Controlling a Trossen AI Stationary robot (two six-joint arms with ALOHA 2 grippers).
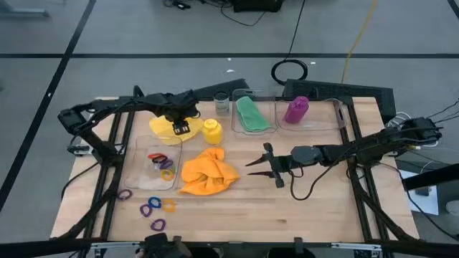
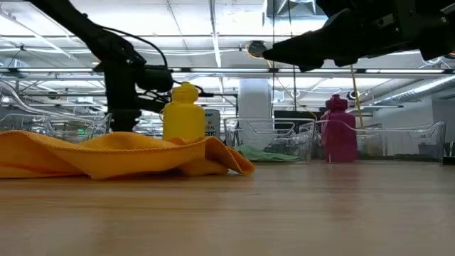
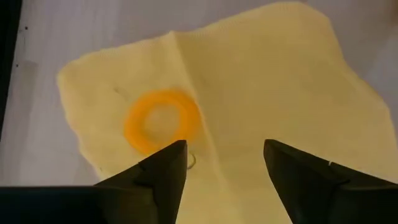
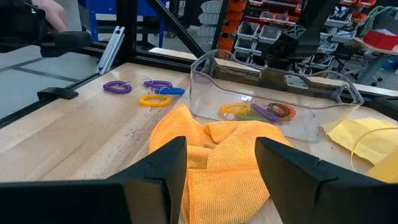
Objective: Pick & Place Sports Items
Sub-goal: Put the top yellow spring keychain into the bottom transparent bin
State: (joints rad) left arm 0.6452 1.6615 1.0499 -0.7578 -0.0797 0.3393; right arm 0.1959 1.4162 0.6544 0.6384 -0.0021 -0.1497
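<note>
Left wrist view: left gripper point(image 3: 225, 165) over yellow cloth point(image 3: 249, 93) near bench's far-left corner, jaws parted, empty; orange ring point(image 3: 163, 121) just off one finger. Right gripper point(image 1: 264, 166) mid-bench, parted, nearer.

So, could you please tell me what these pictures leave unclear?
- High view: the left gripper covers part of the yellow cloth.
- Low view: the orange cloth hides the rings and the yellow bottle's base.
- Right wrist view: the picture's edge cuts off the yellow cloth.
</note>
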